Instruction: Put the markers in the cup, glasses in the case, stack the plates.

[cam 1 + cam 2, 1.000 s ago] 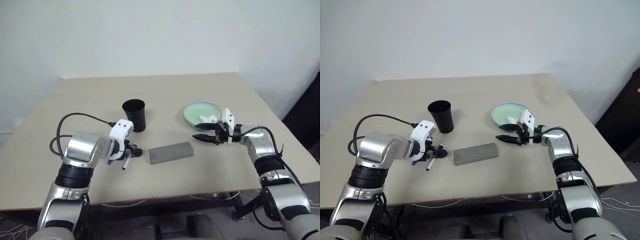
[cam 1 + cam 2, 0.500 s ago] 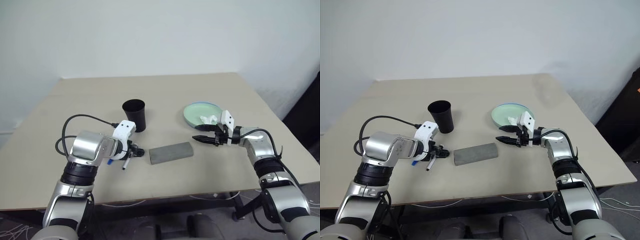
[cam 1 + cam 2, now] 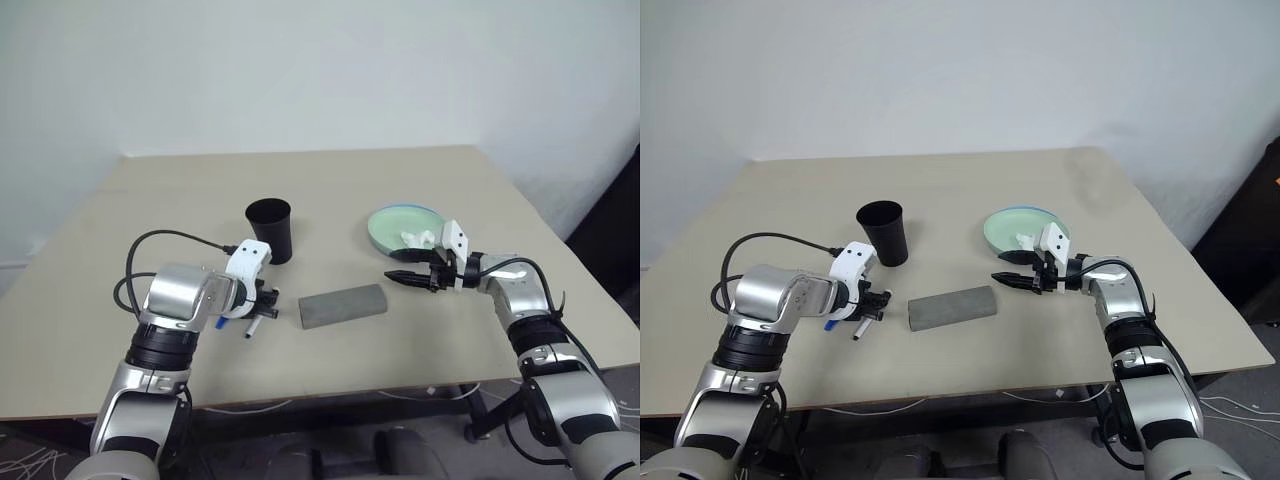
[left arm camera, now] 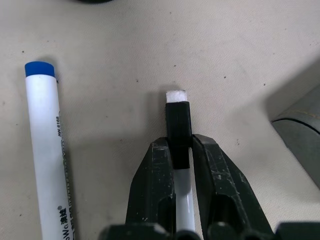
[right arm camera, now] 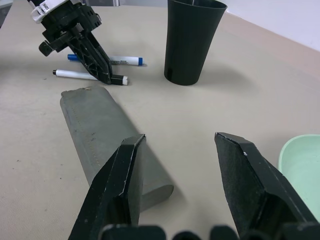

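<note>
The table looks mostly sorted; the plates sit stacked at the far right, mint over blue, with a white tissue on top; the case lies shut mid-table, so the glasses are presumably inside, though that is hidden; the cup stands upright; both markers remain on the table beside it; the left gripper is clenched on the black-capped marker, the blue-capped marker alongside; the right gripper hangs released, empty.

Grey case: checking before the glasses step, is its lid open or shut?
Shut: the grey case lies flat on the table, lid down.
</note>
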Controlling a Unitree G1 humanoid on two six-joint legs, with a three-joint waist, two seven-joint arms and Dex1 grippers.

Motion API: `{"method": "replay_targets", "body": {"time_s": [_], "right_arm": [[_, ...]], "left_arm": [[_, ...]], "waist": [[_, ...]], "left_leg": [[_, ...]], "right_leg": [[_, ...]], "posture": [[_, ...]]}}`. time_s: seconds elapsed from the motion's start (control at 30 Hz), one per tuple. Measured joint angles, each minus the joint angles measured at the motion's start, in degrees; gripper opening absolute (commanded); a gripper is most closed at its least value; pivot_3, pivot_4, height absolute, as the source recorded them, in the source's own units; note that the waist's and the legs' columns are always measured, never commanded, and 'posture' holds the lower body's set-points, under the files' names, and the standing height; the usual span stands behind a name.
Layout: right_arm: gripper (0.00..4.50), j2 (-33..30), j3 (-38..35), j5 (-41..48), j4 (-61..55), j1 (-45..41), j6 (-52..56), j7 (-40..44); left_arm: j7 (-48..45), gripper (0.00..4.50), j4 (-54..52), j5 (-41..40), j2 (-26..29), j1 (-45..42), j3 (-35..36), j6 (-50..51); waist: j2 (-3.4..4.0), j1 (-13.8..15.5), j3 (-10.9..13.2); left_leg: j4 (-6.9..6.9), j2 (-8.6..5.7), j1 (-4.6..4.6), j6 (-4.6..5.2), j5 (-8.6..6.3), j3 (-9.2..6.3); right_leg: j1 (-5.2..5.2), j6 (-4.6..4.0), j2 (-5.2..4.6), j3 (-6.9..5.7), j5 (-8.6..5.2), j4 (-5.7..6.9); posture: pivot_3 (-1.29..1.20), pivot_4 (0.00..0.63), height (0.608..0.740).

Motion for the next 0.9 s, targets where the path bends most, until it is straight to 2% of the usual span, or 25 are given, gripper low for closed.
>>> {"method": "replay_targets", "body": {"time_s": [0.27, 0.5, 0.73, 0.9], "right_arm": [[2.37, -0.01, 0.0, -0.05, 0.34, -0.34, -0.06, 0.01], [2.37, -0.04, -0.01, -0.54, 1.61, -1.8, -0.52, 0.09], [2.37, 0.37, 0.03, -1.02, 2.47, -2.28, -1.01, 0.18], [2.37, 0.63, 0.09, -1.28, 2.99, -2.66, -1.27, 0.17]], "left_arm": [[-5.1, 0.11, -3.81, -0.89, 0.43, 0.67, -0.01, -14.29], [-8.33, 0.11, -5.21, -0.66, -1.63, 0.35, 3.12, -37.06], [-6.6, 0.11, 6.75, 1.93, -6.28, -6.67, 7.34, -60.23], [-3.76, 0.11, 27.09, 9.83, -7.69, -13.12, 6.6, -80.48]], "waist": [[0.0, -0.01, 0.0], [0.0, -0.01, 0.0], [0.0, 0.0, 0.0], [0.01, -0.01, 0.0]], "left_leg": [[-0.03, 0.0, -0.03, -0.05, 0.0, 0.0], [-0.03, 0.0, -0.03, -0.02, 0.02, 0.13], [-0.02, -0.02, 0.02, -0.03, 0.05, 0.24], [0.0, -0.03, 0.03, -0.02, 0.05, 0.27]], "right_leg": [[-0.03, 0.0, 0.0, 0.0, 0.0, -0.01], [-0.02, -0.01, 0.01, 0.0, 0.0, -0.02], [0.09, 0.0, 0.03, -0.02, 0.0, -0.03], [0.11, 0.0, 0.03, -0.04, 0.0, -0.05]], "posture": [[0.0, 0.0, 0.732], [0.0, 0.0, 0.732], [0.0, 0.0, 0.732], [0.0, 0.0, 0.732]]}}
